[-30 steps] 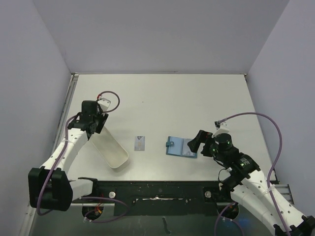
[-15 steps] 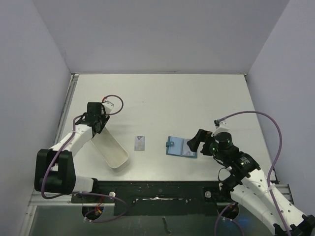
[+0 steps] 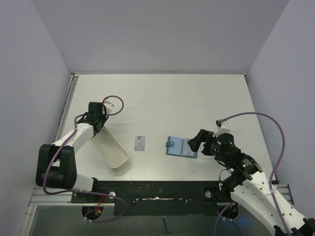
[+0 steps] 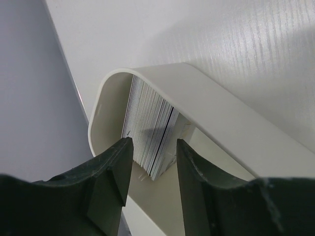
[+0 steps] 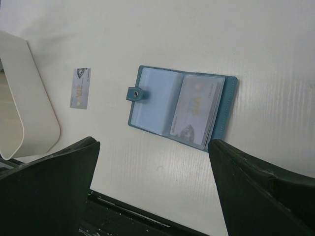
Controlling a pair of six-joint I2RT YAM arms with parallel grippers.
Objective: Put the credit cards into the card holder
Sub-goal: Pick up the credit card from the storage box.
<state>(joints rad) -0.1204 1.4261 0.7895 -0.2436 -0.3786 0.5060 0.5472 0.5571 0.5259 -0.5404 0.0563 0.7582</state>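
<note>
Cards (image 4: 150,132) stand edgewise at the tray's (image 4: 221,113) far end, so my left fingers (image 4: 110,182) straddle them unclosed; my right gripper (image 5: 152,147) gapes above the holder (image 5: 182,110).

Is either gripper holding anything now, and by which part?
Right gripper is open, holding nothing. Left gripper has its fingers flanking the end of the upright card stack in the tray; whether they pinch it cannot be told.
</note>
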